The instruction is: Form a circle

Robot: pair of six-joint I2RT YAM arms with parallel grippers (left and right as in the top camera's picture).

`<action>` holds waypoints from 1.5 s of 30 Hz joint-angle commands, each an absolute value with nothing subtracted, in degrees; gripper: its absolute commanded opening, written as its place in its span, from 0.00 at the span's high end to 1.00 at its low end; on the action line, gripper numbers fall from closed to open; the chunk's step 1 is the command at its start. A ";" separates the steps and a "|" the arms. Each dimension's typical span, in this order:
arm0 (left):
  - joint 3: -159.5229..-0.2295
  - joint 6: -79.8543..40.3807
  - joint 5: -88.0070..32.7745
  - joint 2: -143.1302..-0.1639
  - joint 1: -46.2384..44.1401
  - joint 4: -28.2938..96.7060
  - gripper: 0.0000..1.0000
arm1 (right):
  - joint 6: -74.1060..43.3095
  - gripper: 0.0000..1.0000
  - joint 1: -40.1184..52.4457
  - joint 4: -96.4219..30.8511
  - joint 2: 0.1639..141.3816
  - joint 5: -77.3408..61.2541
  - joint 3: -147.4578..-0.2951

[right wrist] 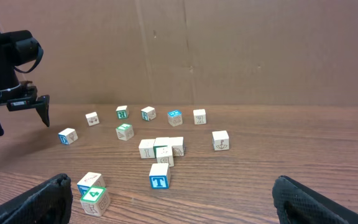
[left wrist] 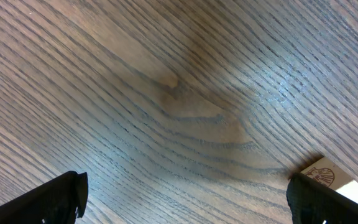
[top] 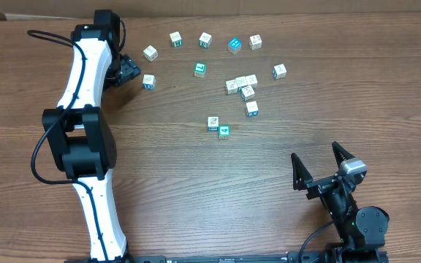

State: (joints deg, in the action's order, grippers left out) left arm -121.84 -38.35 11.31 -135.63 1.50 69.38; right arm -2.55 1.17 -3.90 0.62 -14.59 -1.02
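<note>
- Bench (top: 196, 190): brown wood-grain top that carries everything.
- Brown backboard (right wrist: 229, 50): stands upright along the far edge of the bench, plain.
- Left arm (top: 79, 77): white links with black joints. It lies along the left side of the bench from the near edge to the far left corner, with a black cable alongside.
- Right arm (top: 349, 212): black, at the near right corner, well apart from all the cubes.
- Left end effector (top: 126, 71): jaws spread wide, holding nothing, low over the bench. In the left wrist view its two fingers (left wrist: 61, 199) frame bare wood.
- Right end effector (top: 315, 152): jaws spread wide, holding nothing, pointing toward the far side.
- Cubes (top: 241, 82): fifteen, white or teal-faced, scattered over the far centre of the bench and not closed into a ring.
  - Far row of five, loosely arced.
  - Central cluster of four, touching.
  - Near pair (top: 218, 127), touching, one with a green-printed top.
  - Blue T cube (right wrist: 159, 175), just nearside of the cluster.
  - Right outlier (top: 279, 71), alone.
  - Teal-topped cube (top: 200, 69), alone, between row and cluster.
  - Leftmost cube (top: 148, 81), just beside the left end effector. Whether they touch, I cannot tell.
</note>
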 commanded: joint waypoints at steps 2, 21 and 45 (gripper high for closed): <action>-121.67 -37.26 11.05 -133.60 1.10 69.34 0.00 | -2.31 0.00 0.99 -3.53 0.16 -14.17 -0.45; -121.67 -37.26 11.05 -133.60 1.10 69.34 0.01 | -8.05 0.00 0.99 7.27 0.16 -16.91 -0.49; -121.67 -37.26 11.05 -133.60 1.10 69.34 0.00 | -13.74 0.00 0.99 -22.70 27.03 -17.78 -45.69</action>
State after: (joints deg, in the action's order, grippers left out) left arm -121.84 -38.35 11.27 -135.63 1.50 69.36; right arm -13.47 1.15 -20.58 21.58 -17.21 -38.04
